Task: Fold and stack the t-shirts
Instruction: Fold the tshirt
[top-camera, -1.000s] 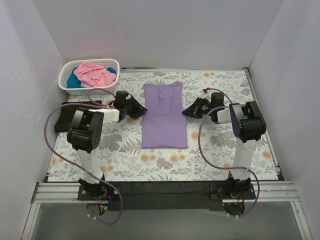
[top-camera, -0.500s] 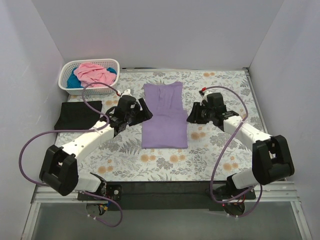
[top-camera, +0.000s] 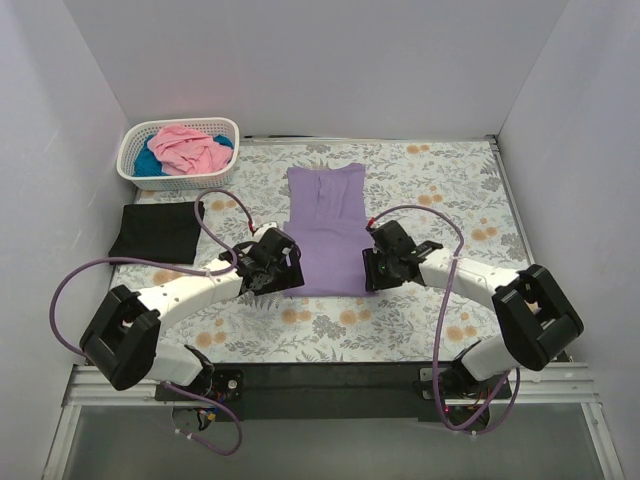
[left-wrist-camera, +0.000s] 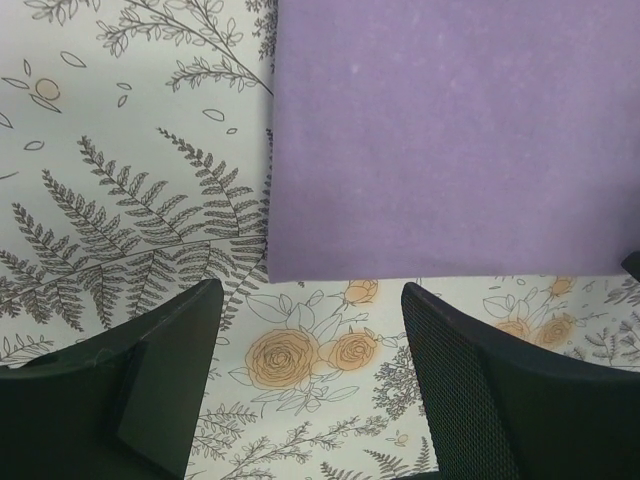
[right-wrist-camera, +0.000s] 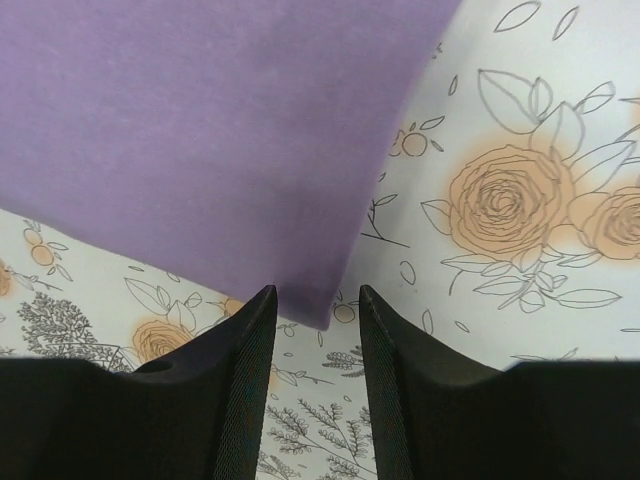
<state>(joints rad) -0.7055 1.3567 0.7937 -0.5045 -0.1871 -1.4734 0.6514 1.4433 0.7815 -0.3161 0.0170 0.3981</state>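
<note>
The lavender t-shirt (top-camera: 327, 225) lies folded into a long flat strip in the middle of the table. My left gripper (top-camera: 286, 273) is open at its near left corner; in the left wrist view the shirt's hem (left-wrist-camera: 450, 140) lies just ahead of the gripper (left-wrist-camera: 310, 370), untouched. My right gripper (top-camera: 371, 270) is open at the near right corner; in the right wrist view that corner of the shirt (right-wrist-camera: 200, 130) sits between the fingertips of the gripper (right-wrist-camera: 318, 305). The black t-shirt (top-camera: 155, 231) lies folded at the left. The pink t-shirt (top-camera: 190, 148) and teal t-shirt (top-camera: 147, 163) lie crumpled in the basket.
The white lattice basket (top-camera: 225, 128) stands at the far left corner. The grey-and-orange floral cloth (top-camera: 450, 190) covers the table. White walls close in the left, right and far sides. Purple cables loop beside both arms.
Both arms have stretched out and moved toward the near edge, from beside the shirt's middle to its two near corners. The shirt has not moved.
</note>
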